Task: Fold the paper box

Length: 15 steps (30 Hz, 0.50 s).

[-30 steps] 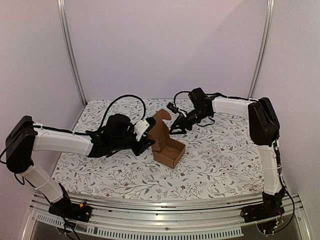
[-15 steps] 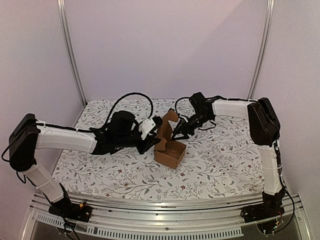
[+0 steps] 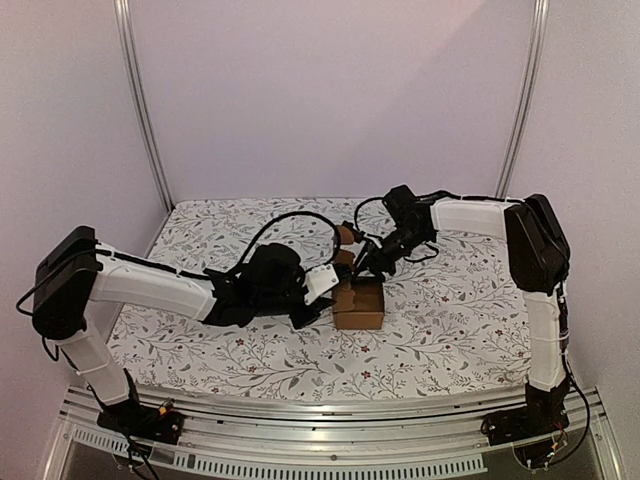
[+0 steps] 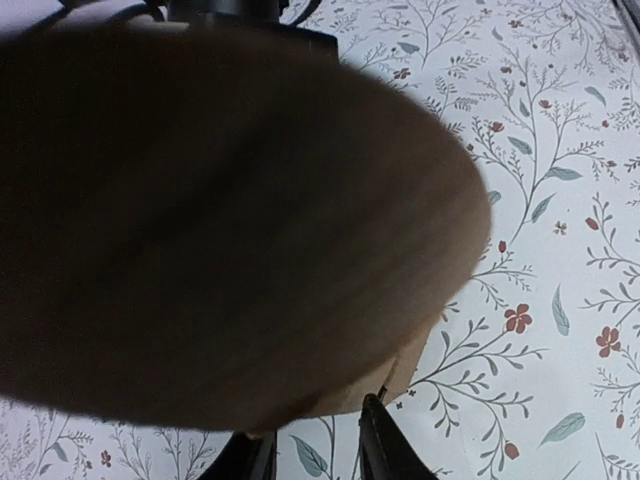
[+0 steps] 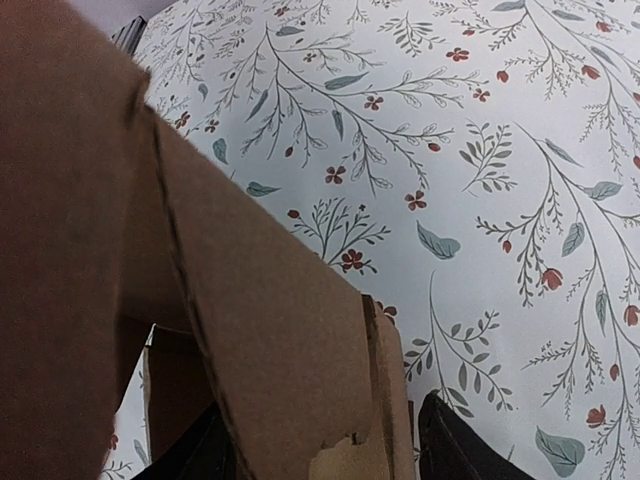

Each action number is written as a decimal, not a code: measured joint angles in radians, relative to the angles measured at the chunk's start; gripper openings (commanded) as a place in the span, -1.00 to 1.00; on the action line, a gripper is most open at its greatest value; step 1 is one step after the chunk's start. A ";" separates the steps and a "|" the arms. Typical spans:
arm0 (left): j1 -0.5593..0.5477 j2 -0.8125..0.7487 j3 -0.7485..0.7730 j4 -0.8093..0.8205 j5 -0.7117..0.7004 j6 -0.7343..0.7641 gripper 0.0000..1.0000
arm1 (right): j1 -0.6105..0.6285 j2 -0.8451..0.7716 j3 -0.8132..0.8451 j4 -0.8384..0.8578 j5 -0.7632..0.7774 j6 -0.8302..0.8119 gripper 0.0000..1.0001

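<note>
The paper box [image 3: 360, 305] is a brown cardboard cube standing mid-table, its lid flap still standing up above the top. My left gripper [image 3: 322, 292] sits low against its left side. In the left wrist view the paper box [image 4: 230, 230] fills most of the picture as a dark blur. The left gripper [image 4: 315, 455] is open there, with bare cloth between its fingers and the cardboard edge at its tips. My right gripper [image 3: 365, 263] comes in from behind, at the raised lid. In the right wrist view it [image 5: 318, 415] is open and straddles the lid flap [image 5: 270, 320] without pinching it.
The floral tablecloth [image 3: 450, 320] covers the whole table. Metal frame posts [image 3: 140, 110] stand at the back corners, and a rail runs along the near edge [image 3: 320, 440]. Black cables loop over both forearms near the box.
The left arm has reached right and its jaws have narrowed. The box has shifted right and squared up. Its tall lid flap still stands up by the right gripper.
</note>
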 measured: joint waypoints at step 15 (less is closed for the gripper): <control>-0.066 0.000 0.020 -0.022 -0.129 0.049 -0.21 | -0.011 -0.079 -0.079 -0.050 0.056 -0.062 0.32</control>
